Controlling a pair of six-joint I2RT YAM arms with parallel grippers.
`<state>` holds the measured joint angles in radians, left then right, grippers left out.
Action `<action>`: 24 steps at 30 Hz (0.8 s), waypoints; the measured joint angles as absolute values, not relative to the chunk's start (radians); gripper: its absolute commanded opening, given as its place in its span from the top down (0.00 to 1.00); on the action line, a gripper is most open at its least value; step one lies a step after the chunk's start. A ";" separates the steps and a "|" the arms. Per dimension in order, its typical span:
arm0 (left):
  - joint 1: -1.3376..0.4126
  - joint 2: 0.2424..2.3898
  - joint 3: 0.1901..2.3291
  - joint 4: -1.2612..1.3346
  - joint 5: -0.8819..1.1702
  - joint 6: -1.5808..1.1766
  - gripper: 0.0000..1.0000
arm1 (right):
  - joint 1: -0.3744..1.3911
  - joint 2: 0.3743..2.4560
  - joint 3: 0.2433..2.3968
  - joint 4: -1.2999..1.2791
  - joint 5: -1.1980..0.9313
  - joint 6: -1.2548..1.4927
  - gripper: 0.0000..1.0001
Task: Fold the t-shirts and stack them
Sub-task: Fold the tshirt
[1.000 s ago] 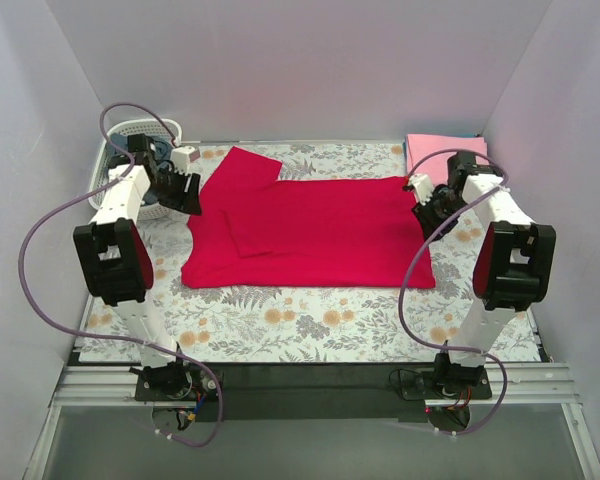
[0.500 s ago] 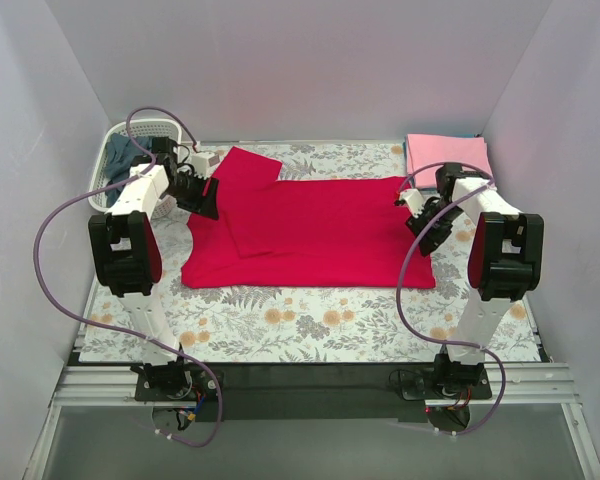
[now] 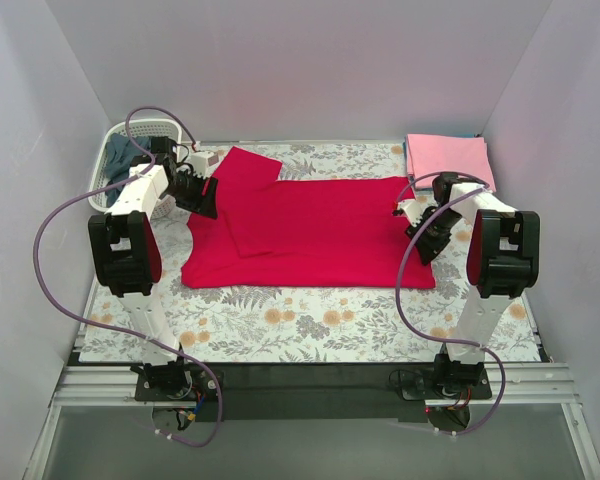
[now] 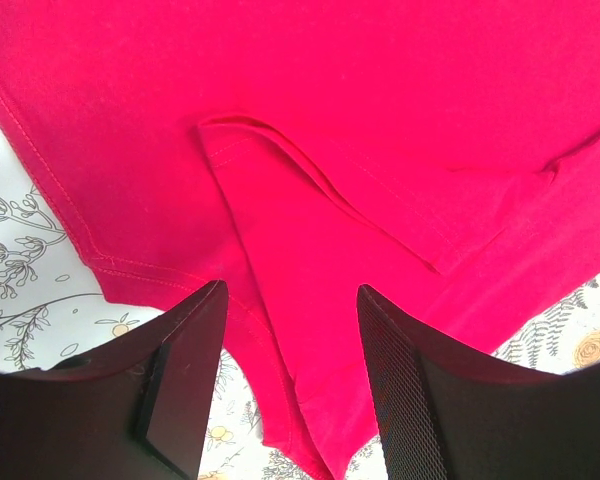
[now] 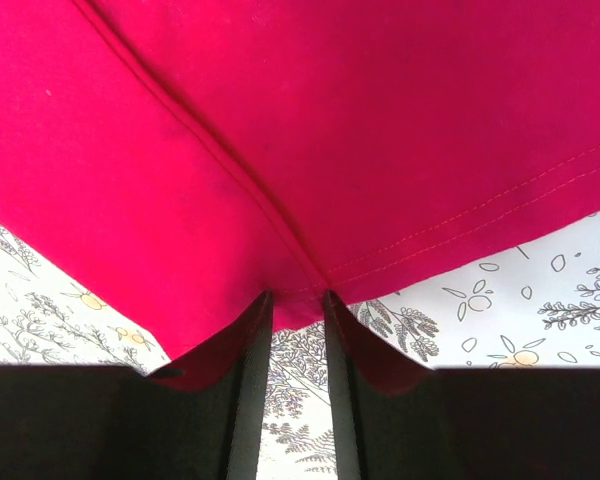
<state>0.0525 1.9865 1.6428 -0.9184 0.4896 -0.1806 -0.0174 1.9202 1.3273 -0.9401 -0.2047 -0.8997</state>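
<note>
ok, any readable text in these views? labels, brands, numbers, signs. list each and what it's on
None to list: no text can be read in any of the three views.
The red t-shirt, pink t-shirt, floral cloth, white basket, left arm and right arm show no print, tag or number.

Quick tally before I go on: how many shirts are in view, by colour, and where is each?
Red t-shirt: 1, spread on the floral cloth
Pink t-shirt: 1, folded at the far right corner
Dark blue cloth: 1, bunched in the white basket, likely a shirt but its shape is hidden
Total: 3
</note>
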 measured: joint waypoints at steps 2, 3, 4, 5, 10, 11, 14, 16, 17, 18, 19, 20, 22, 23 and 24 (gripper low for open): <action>0.052 1.987 1.643 -0.916 0.488 -0.181 0.46 | -0.017 1.920 1.327 -0.939 -0.203 -0.902 0.76; 0.052 1.987 1.643 -0.915 0.486 -0.181 0.46 | -0.017 1.920 1.327 -0.939 -0.202 -0.903 0.81; 0.052 1.987 1.643 -0.915 0.486 -0.181 0.46 | -0.017 1.920 1.327 -0.939 -0.200 -0.904 0.84; 0.052 1.987 1.643 -0.915 0.486 -0.181 0.46 | -0.017 1.920 1.327 -0.939 -0.200 -0.904 0.86; 0.052 1.987 1.643 -0.913 0.485 -0.181 0.46 | -0.017 1.919 1.327 -0.939 -0.196 -0.905 0.99; 0.052 1.987 1.643 -0.913 0.485 -0.180 0.46 | -0.017 1.919 1.327 -0.939 -0.195 -0.905 0.99; 0.052 1.987 1.643 -0.911 0.484 -0.181 0.46 | -0.017 1.909 1.327 -0.941 -0.190 -0.905 0.89; 0.052 1.987 1.643 -0.911 0.482 -0.181 0.46 | -0.017 1.895 1.327 -0.943 -0.187 -0.902 0.79; 0.052 1.987 1.643 -0.911 0.482 -0.181 0.46 | -0.017 1.887 1.327 -0.943 -0.185 -0.905 0.80; 0.052 1.987 1.644 -0.912 0.482 -0.181 0.46 | -0.017 1.878 1.327 -0.944 -0.184 -0.906 0.90; 0.052 1.987 1.645 -0.912 0.482 -0.181 0.46 | -0.017 1.871 1.327 -0.944 -0.182 -0.910 0.94; 0.052 1.987 1.647 -0.913 0.482 -0.182 0.46 | -0.017 1.865 1.327 -0.944 -0.182 -0.910 0.99; 0.052 1.987 1.653 -0.912 0.482 -0.184 0.46 | -0.017 1.860 1.328 -0.944 -0.182 -0.908 0.99; 0.052 1.987 1.655 -0.912 0.482 -0.184 0.46 | -0.017 1.860 1.328 -0.944 -0.182 -0.909 0.99; 0.052 1.987 1.657 -0.912 0.482 -0.184 0.46 | -0.017 1.860 1.328 -0.944 -0.182 -0.909 0.99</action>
<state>0.0525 1.9869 1.6569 -0.9119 0.4820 -0.1844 -0.0174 1.8603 1.3277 -0.9443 -0.1818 -0.9089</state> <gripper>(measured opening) 0.535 0.021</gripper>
